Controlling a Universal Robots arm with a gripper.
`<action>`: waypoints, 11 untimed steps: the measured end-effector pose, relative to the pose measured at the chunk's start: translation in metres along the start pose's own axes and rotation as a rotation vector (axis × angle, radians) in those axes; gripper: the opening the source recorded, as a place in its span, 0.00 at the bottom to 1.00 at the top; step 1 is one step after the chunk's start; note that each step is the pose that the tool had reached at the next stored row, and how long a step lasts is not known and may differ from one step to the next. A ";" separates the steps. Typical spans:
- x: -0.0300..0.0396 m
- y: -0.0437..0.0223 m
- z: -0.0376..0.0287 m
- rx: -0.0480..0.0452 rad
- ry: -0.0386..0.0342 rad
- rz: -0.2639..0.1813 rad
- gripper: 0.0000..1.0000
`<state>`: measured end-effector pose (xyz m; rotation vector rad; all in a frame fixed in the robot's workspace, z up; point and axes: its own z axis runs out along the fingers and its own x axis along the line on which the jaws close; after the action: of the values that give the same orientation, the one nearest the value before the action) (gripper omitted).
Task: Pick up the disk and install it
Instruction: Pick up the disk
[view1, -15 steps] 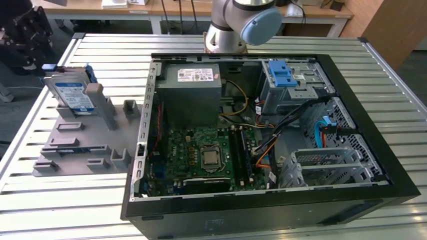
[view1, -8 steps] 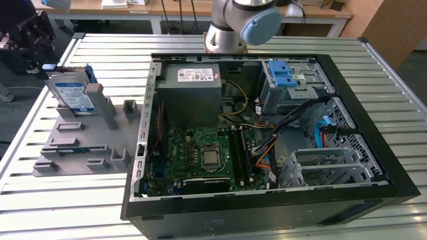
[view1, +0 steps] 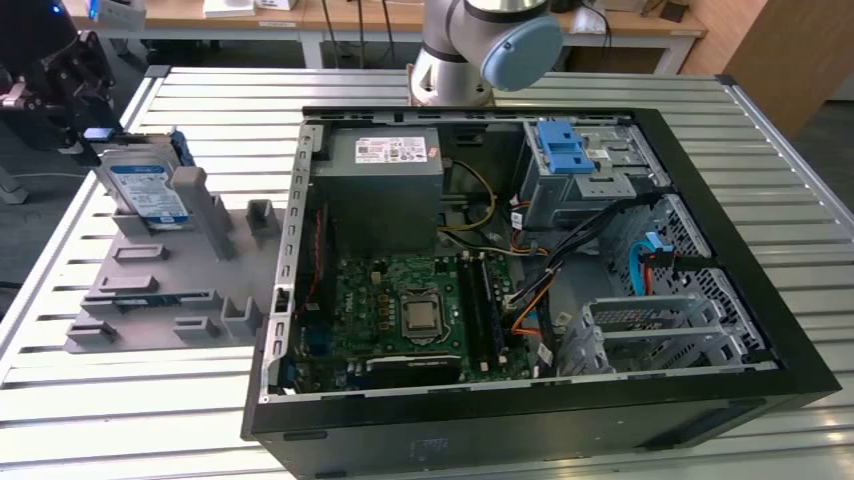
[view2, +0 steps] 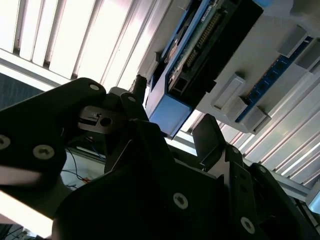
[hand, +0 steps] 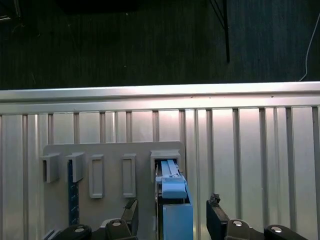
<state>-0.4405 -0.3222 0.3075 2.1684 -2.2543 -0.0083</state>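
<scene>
Slatted metal bench (view1: 240, 90), the exterior view's left: the disk (view1: 144, 190) stands upright in a grey holder (view1: 147, 295) beside an open computer case (view1: 534, 415), jaws spread wide astride its end, gripping nothing.

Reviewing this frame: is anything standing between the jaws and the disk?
Nothing visible does. In the first wrist view the gripper has its jaws open on either side of the disk, with bare gaps between and no contact. The disk stands on edge in a slot of the grey holder.
</scene>
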 end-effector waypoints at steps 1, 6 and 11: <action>0.0000 0.0000 0.0000 0.0000 0.0000 0.000 0.63; 0.0000 0.0001 0.0019 0.0004 -0.0002 0.000 0.56; 0.0000 0.0009 0.0082 0.0016 -0.0001 0.000 0.56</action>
<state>-0.4415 -0.3222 0.2994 2.1691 -2.2552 -0.0066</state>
